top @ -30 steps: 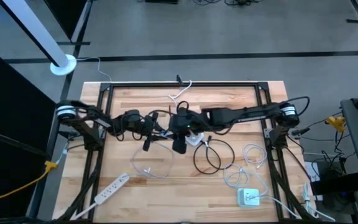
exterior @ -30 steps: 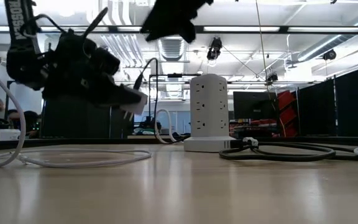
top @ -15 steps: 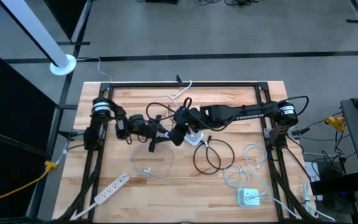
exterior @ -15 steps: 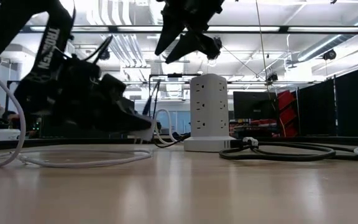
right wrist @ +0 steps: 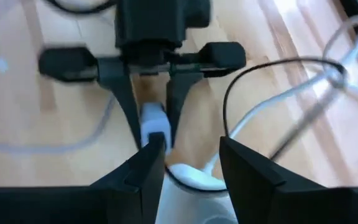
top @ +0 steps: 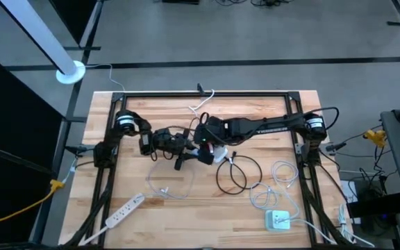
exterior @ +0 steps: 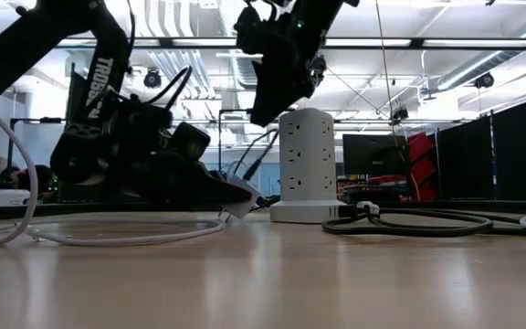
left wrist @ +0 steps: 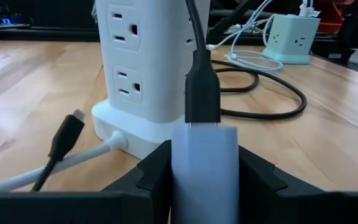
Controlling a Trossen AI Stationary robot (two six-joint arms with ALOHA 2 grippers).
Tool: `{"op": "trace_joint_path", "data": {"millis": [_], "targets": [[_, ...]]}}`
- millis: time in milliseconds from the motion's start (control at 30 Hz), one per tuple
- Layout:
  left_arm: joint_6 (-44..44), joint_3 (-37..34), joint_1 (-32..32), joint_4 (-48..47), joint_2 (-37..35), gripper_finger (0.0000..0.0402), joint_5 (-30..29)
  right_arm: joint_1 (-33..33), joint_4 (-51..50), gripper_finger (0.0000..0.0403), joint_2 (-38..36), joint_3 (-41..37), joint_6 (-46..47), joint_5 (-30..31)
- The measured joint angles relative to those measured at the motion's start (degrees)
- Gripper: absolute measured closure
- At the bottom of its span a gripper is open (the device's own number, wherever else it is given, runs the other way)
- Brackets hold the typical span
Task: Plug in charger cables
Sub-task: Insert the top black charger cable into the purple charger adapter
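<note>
My left gripper (left wrist: 204,163) is shut on a small white charger block (left wrist: 204,149). A black cable's plug (left wrist: 202,87) sits in the block's front face. The block is held low, just in front of the white socket tower (left wrist: 143,62), which stands on the table (top: 219,154). In the low view the left gripper (exterior: 231,195) is close to the tabletop, left of the tower (exterior: 306,155). My right gripper (right wrist: 191,152) is open. It hovers by the tower's top (exterior: 272,105) and looks down on the left gripper. A loose black plug (left wrist: 66,134) lies by the tower's base. My left gripper pinches the white charger block between its two fingers (left wrist: 151,177), one on each side face (left wrist: 182,163). The fingers come level from the table's left and point at the tower. The block's front end and the black plug stick out ahead. Block just above the table.
A black cable loop (top: 238,173) and white cable coils (top: 278,182) lie right of the tower. A white charger cube (top: 278,220) sits near the right front corner, and a long white power strip (top: 123,210) near the left front. A white cable loop (top: 169,184) lies below the left gripper.
My left gripper has carried the charger block toward the table's right, up to the socket tower, and has come down close to the tabletop. My right gripper has drawn back toward the far edge and come down, and now stands over the tower's top.
</note>
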Motion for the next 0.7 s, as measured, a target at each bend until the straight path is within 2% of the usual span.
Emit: {"op": "trace_joint_path", "data": {"millis": [100, 267, 400, 533, 700], "targets": [[-0.18, 0.26, 0.00, -0.24, 0.46, 0.0284, -0.09, 1.10, -0.25, 0.0283, 0.11, -0.02, -4.75, -0.31], [-1.45, -0.62, 0.02, -0.06, 0.04, 0.0284, 0.17, 2.81, -2.44, 0.0303, -2.40, -0.02, -5.15, -0.21], [-2.25, -1.21, 0.02, -0.52, -1.21, 0.0284, 0.96, 4.43, -7.89, 0.0318, -3.95, 0.07, -5.19, -0.71], [-4.38, -1.62, 0.05, -0.74, -3.35, 0.0284, 3.20, 5.56, -10.29, 0.0338, -2.80, -0.64, -5.84, -4.94], [-5.18, -2.59, -0.44, -0.38, -6.68, 0.0284, 6.84, 6.21, -9.59, 0.0369, -1.21, -2.70, -5.20, -4.81]]}}
